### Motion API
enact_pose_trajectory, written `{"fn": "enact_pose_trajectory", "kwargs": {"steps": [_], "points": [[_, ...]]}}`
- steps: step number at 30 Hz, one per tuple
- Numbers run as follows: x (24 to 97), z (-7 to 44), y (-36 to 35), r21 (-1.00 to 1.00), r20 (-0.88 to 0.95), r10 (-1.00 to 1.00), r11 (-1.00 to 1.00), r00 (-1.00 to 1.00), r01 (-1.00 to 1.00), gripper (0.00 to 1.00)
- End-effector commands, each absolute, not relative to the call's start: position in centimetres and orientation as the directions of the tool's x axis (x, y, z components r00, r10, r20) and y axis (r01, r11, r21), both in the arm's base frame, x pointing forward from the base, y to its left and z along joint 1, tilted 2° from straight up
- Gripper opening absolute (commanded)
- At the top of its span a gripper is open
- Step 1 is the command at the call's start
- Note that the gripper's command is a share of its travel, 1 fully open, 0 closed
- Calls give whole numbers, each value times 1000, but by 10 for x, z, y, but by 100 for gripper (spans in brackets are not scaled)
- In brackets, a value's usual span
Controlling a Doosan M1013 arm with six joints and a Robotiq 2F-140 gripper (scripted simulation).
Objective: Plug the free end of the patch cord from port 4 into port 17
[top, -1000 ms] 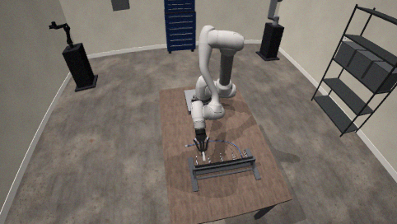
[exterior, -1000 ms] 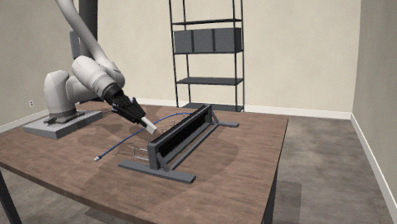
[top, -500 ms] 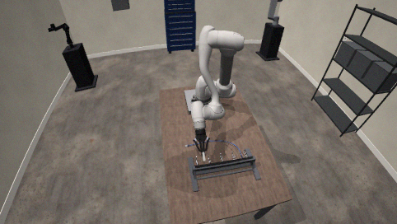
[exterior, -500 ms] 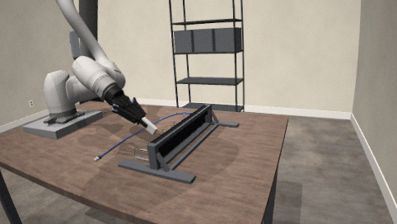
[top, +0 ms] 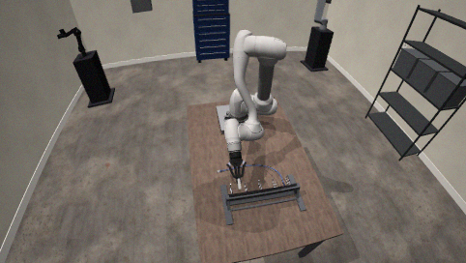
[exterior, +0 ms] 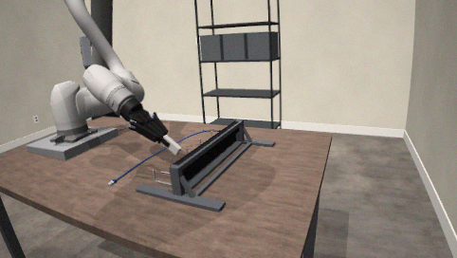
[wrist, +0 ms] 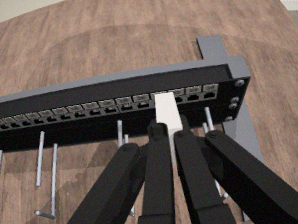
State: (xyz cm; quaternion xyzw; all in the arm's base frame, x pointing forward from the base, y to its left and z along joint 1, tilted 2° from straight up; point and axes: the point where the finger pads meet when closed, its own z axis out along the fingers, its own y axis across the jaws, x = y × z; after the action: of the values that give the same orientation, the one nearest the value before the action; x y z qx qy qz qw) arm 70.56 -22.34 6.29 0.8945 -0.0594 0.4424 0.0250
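The grey patch-panel rack [top: 263, 192] [exterior: 209, 152] [wrist: 100, 112] stands on the wooden table [top: 271, 227] [exterior: 265, 199] [wrist: 133, 23]. The blue patch cord [top: 268, 169] [exterior: 142, 163] runs from the rack's right end in the top view across the table. Its free end [top: 218, 171] [exterior: 112, 181] lies loose on the wood, left of the rack and apart from the fingers. My gripper [top: 238, 183] [exterior: 174, 147] [wrist: 165, 107] is shut and holds nothing. Its white tip points at the port row near the panel's right end in the wrist view, almost touching it. The port numbers are too small to read.
The rack's cable bars [wrist: 45, 163] stick out towards the arm on the port side. The arm's base plate [exterior: 71, 144] sits at the table's far end. A black shelf unit [top: 416, 82] [exterior: 237, 62] stands on the floor off the table.
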Motion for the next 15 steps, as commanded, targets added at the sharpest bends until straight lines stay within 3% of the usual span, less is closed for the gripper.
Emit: {"fn": "enact_pose_trajectory", "kwargs": {"steps": [1,15], "points": [[709,63,-221,-7,796,-79,-993,600,-122,0],[708,63,-220,-7,796,-79,-993,600,-122,0]]}}
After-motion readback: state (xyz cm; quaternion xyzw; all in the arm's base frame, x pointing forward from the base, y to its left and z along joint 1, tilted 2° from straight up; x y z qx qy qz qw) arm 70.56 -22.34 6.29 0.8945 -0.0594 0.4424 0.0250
